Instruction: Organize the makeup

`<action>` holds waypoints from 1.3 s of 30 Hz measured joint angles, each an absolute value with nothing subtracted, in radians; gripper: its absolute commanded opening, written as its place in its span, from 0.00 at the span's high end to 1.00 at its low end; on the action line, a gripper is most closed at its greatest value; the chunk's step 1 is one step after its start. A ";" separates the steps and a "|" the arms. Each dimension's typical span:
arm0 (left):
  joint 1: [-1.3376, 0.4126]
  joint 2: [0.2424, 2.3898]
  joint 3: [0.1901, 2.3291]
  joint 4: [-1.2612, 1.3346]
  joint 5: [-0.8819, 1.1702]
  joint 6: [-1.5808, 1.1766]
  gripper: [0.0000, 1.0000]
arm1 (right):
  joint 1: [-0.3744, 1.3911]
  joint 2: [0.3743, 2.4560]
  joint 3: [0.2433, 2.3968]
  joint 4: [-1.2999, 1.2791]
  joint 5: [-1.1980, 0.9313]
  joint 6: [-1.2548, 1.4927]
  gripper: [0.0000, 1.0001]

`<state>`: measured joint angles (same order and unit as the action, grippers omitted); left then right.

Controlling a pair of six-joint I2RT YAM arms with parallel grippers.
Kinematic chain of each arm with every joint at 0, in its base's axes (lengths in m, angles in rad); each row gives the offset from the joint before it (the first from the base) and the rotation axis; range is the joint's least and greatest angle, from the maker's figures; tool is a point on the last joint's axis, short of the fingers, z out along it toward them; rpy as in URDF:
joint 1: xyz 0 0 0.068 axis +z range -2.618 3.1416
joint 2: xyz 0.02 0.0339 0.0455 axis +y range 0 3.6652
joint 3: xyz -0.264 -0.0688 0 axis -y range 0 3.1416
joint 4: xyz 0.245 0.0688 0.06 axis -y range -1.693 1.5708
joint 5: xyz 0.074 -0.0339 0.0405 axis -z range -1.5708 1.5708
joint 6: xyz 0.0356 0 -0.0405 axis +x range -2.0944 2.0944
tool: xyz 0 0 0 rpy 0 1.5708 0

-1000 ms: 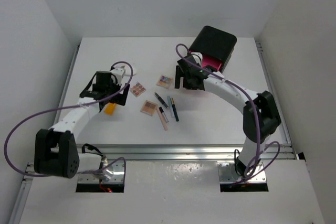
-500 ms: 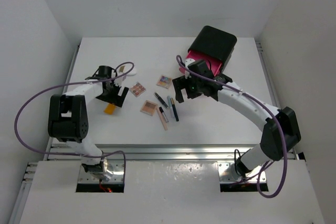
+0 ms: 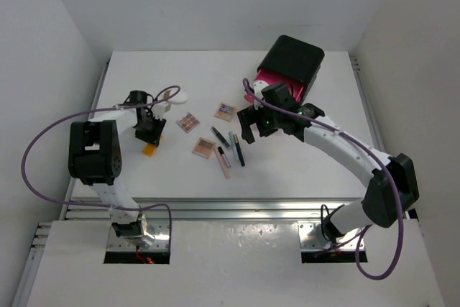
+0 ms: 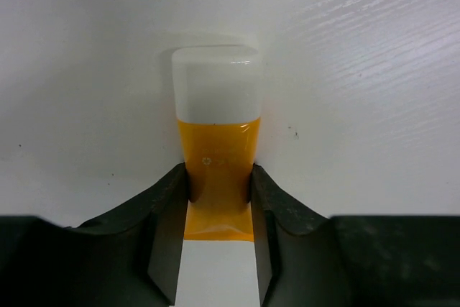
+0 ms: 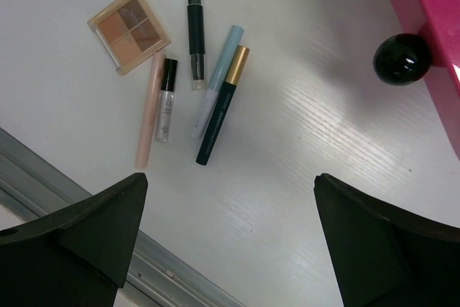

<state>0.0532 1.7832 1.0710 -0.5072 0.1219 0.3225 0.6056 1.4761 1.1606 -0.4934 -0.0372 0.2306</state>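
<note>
- At the left side of the table in the top view, the left gripper (image 3: pixel 147 131) is at the grasp step of the sorting, and its target is the orange tube (image 4: pixel 219 145) with a white cap.
- In the left wrist view the tube runs up the middle of the frame with its cap toward the top. Its lower part sits between the 2 fingers (image 4: pixel 169 206). Both fingers press its sides, so the jaws are clamped on it.
- The tube seems to lie flat on the table (image 4: pixel 359 70), though the view is too close to be sure.
- The next move probably calls for a straight lift without the slick tube slipping. After that comes a carry toward the centre of the top view, where the other makeup lies.
- The right gripper (image 5: pixel 228 177) has its jaws wide apart and holds nothing. It hovers well above the 5 slim sticks (image 5: pixel 195 30) and 1 palette (image 5: pixel 129 30) in the upper left of its wrist view.
</note>
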 measured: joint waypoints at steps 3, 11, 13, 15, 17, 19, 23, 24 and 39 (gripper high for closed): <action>0.057 1.782 1.074 -0.511 0.134 0.331 0.62 | 0.606 1.467 1.161 -0.495 -0.026 0.218 0.00; 0.045 1.740 1.181 -0.598 0.152 0.341 0.64 | 0.582 1.434 1.185 -0.526 0.003 0.202 0.00; 0.022 1.723 1.275 -0.627 0.144 0.351 0.64 | 0.556 1.407 1.192 -0.530 0.012 0.202 0.00; -0.025 1.710 1.401 -0.649 0.129 0.358 0.64 | 0.518 1.362 1.194 -0.533 0.026 0.207 0.00; -0.093 1.710 1.544 -0.658 0.112 0.351 0.64 | 0.473 1.309 1.191 -0.536 0.044 0.218 0.00; -0.179 1.721 1.703 -0.654 0.102 0.330 0.64 | 0.430 1.245 1.173 -0.532 0.075 0.235 0.00; -0.364 1.806 2.038 -0.633 0.084 0.238 0.64 | 0.333 1.109 1.095 -0.542 0.178 0.289 0.03; -0.402 1.838 2.101 -0.619 0.084 0.212 0.64 | 0.319 1.090 1.082 -0.551 0.195 0.303 0.03; -0.675 2.289 2.260 -0.569 0.020 -0.096 0.64 | 0.217 1.045 1.035 -0.693 0.243 0.424 0.03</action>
<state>-0.6754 2.2887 2.2604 -0.5694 0.0200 -0.0956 0.2173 1.0447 1.0351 -0.6930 0.2432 0.4244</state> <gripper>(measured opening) 0.367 0.973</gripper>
